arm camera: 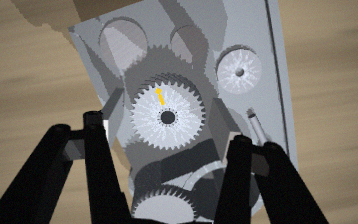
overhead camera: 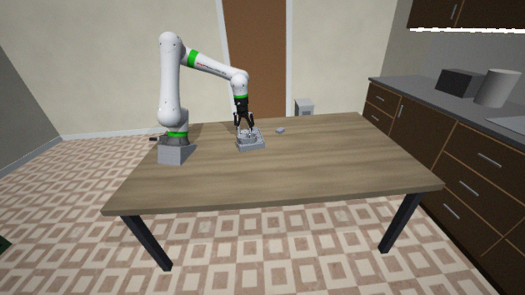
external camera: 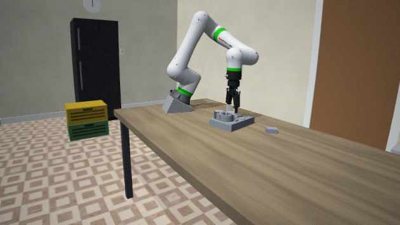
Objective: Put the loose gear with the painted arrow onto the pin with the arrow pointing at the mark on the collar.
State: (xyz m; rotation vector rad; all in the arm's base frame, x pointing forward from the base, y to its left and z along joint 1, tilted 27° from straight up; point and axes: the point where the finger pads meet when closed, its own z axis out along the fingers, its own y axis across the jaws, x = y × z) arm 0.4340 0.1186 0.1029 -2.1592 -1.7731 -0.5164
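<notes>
The loose gear [arm camera: 182,127] lies flat over the timing case [overhead camera: 251,147] [external camera: 231,127] [arm camera: 252,22], its yellow arrow [arm camera: 160,96] pointing up and slightly left in the wrist view. Its centre bore looks dark. My gripper [overhead camera: 245,129] [external camera: 232,112] [arm camera: 167,106] is part open, pointing down low over the case. In the wrist view its fingers stand on either side of the gear with narrow gaps, not visibly touching it. A slim pale post [arm camera: 257,127] stands right of the gear, partly behind a finger. I cannot make out the collar's mark or tell whether the gear sits on a pin.
A smaller round disc sits at the upper right of the case in the wrist view, and a toothed gear [arm camera: 165,210] shows at the bottom edge. Raised housing walls stand near the fingers. A small grey block [overhead camera: 280,131] [external camera: 271,130] lies on the table beside the case.
</notes>
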